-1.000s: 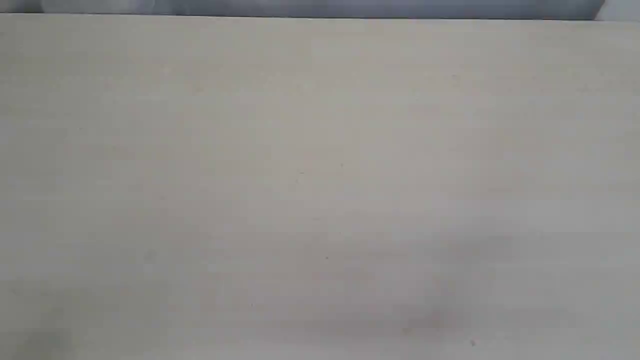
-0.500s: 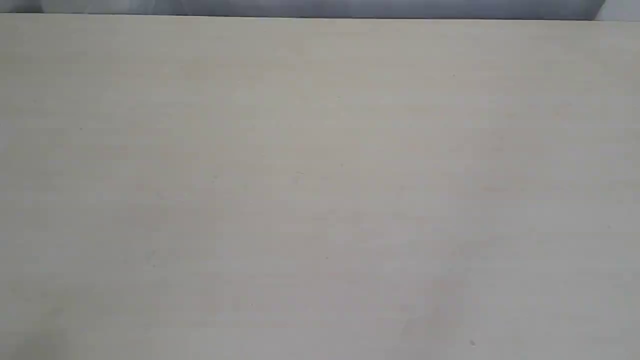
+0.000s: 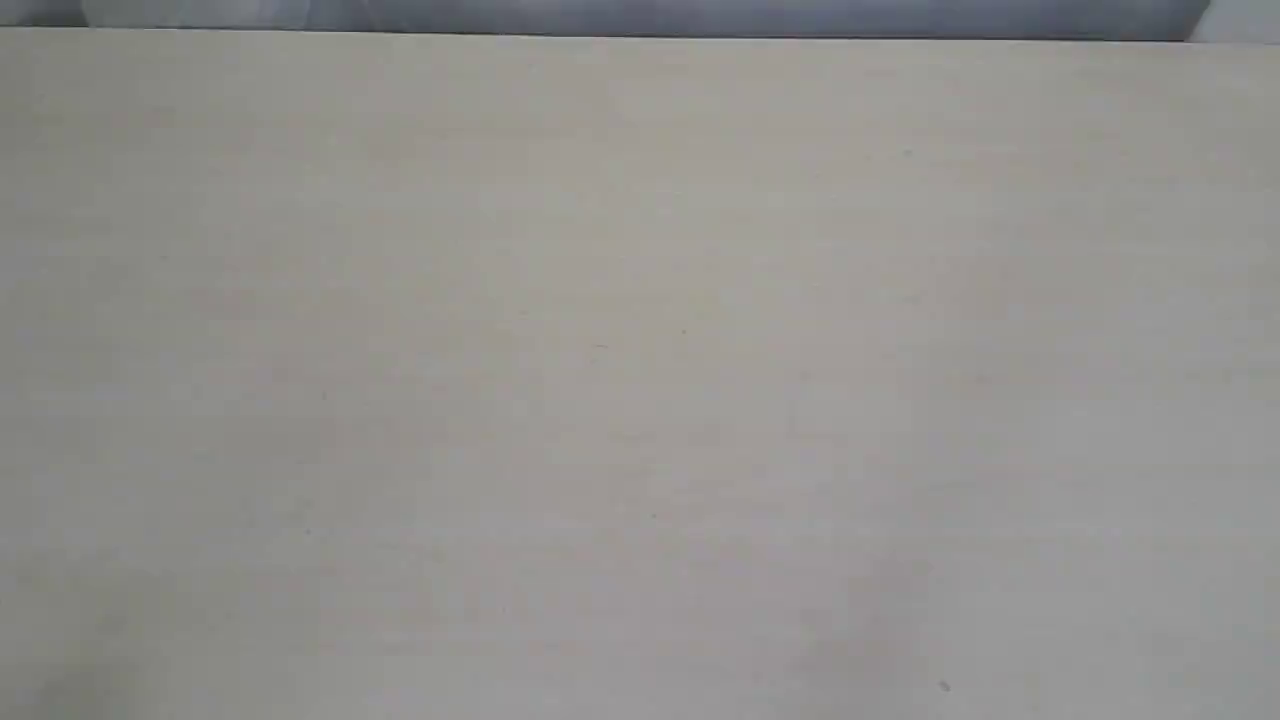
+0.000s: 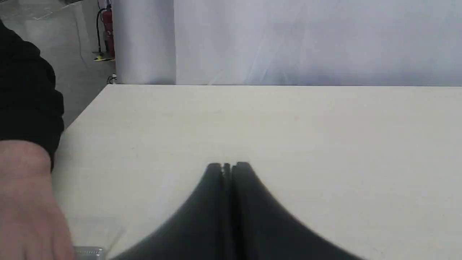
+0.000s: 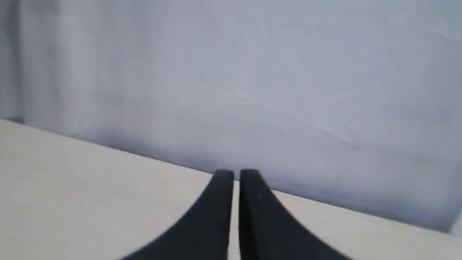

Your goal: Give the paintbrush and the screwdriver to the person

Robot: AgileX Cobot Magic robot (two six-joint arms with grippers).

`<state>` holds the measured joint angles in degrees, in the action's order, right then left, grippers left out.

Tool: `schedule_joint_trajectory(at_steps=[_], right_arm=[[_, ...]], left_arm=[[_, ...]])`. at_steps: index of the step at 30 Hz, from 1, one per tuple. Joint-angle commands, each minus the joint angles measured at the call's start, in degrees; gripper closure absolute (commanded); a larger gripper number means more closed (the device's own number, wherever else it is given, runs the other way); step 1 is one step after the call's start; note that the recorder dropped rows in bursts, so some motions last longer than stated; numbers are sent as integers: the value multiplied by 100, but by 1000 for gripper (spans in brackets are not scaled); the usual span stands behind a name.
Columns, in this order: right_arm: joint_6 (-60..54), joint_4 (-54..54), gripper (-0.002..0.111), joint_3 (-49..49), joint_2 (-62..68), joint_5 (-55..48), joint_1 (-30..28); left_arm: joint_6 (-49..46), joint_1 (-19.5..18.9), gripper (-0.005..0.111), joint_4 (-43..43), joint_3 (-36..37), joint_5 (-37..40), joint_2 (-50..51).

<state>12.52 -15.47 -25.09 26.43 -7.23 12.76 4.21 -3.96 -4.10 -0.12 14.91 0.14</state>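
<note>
In the left wrist view the person's hand [image 4: 25, 206], bare with a black sleeve [image 4: 25, 94] above it, rests over the table's near corner beside my left gripper [image 4: 228, 167]. That gripper's black fingers are pressed together with nothing visible between them. A short strip of silver metal [image 4: 88, 251] pokes out beside the hand; I cannot tell whether it is the paintbrush's ferrule. The screwdriver is out of view. My right gripper [image 5: 236, 174] is shut high above the table, holding nothing. Neither gripper appears in the exterior view.
The exterior view shows only the pale table top [image 3: 640, 380] and a grey backdrop [image 3: 700, 15] behind its far edge. A white curtain [image 4: 288, 39] hangs beyond the table. A red fire extinguisher [image 4: 108, 32] stands on the floor.
A faint shadow on the table's lower right in the exterior view has faded. My right gripper has moved sideways and turned; my left gripper has not moved.
</note>
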Motion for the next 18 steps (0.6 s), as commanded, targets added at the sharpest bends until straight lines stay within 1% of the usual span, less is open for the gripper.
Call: schedule_joint_trajectory(at_steps=[1, 6, 9, 18], right_arm=[[21, 176, 104, 934, -681, 430, -804], [21, 202, 104, 1986, -1687, 439, -1429], [21, 202, 104, 2382, -1996, 439, -1559], [21, 214, 104, 2509, -2350, 351, -1560]], left_arm=[[12, 32, 107, 5, 12, -62, -14], [12, 32, 107, 16, 12, -62, -14], [12, 32, 107, 27, 12, -49, -14], [12, 32, 107, 26, 12, -59, -14]])
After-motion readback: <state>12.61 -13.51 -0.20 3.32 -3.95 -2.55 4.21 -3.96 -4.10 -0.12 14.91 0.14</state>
